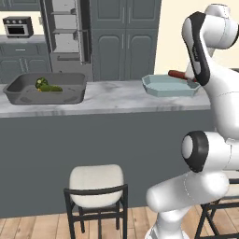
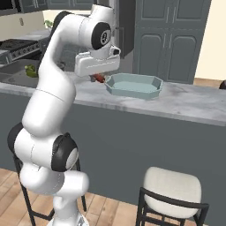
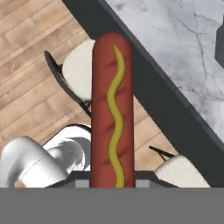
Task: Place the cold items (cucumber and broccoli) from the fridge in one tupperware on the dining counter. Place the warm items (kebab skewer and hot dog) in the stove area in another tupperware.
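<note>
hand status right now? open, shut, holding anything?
Hand: shut on the hot dog, which sticks out past the edge of the counter.

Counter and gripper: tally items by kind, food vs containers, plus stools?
Green vegetables in the dark tupperware: 2
Hot dog, held by the gripper: 1
Tupperware, dark plus light blue tupperware: 2
Stools: 2
Total: 7

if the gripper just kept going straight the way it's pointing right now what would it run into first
Judging by the hand view, the gripper, shut on the hot dog, points down past the dining counter's edge, so probably the stool or wooden floor below. Depth is unclear.
</note>
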Motion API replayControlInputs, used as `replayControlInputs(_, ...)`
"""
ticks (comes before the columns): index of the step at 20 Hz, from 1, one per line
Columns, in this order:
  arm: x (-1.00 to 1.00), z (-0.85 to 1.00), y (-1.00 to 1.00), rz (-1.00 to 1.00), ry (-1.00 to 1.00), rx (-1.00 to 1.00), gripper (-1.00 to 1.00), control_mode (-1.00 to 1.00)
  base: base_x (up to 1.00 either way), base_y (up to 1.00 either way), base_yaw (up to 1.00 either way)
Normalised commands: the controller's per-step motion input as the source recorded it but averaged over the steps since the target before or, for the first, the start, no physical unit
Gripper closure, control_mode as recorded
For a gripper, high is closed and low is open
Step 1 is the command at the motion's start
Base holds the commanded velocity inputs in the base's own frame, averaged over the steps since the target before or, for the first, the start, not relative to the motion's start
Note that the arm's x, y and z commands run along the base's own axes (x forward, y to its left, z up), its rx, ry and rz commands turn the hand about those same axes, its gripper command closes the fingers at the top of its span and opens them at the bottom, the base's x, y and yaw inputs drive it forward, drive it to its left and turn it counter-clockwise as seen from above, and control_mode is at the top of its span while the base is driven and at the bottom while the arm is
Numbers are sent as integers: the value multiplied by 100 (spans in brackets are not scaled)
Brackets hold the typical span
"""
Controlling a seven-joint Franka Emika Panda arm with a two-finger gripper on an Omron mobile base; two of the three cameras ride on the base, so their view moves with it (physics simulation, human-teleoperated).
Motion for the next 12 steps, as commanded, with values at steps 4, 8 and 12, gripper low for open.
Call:
replayControlInputs(4, 21, -7, -22, 50, -27, 0, 100, -100, 0, 0, 0)
replayControlInputs(8, 61, -4, -22, 38, 14, 0, 100, -100, 0, 0, 0)
replayControlInputs(12, 70, 0, -35, 30, 43, 0, 100, -100, 0, 0, 0)
